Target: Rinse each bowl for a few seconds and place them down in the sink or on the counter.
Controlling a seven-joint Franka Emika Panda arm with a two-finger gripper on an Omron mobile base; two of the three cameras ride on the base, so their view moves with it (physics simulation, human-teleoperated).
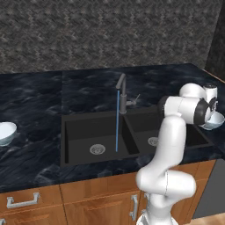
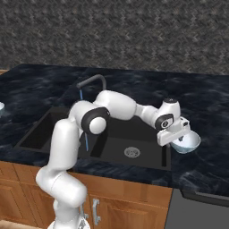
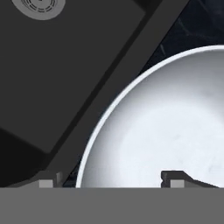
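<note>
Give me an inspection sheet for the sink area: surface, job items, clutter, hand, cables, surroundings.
Surface: black marble-look counter, glossy, with a black double-basin sink set in it.
Job's things: one bowl sits upright on the counter just right of the sink, under the hand; second bowl upright on the counter far left of the sink. Faucet runs a thin stream into the left basin.
Clutter: nothing seen.
Hand: hand open, one fingertip outside the near bowl's rim, one inside; not clamped.
Cables: nothing seen.
Surroundings: grey speckled back wall; brown wooden cabinets with silver handles below.
</note>
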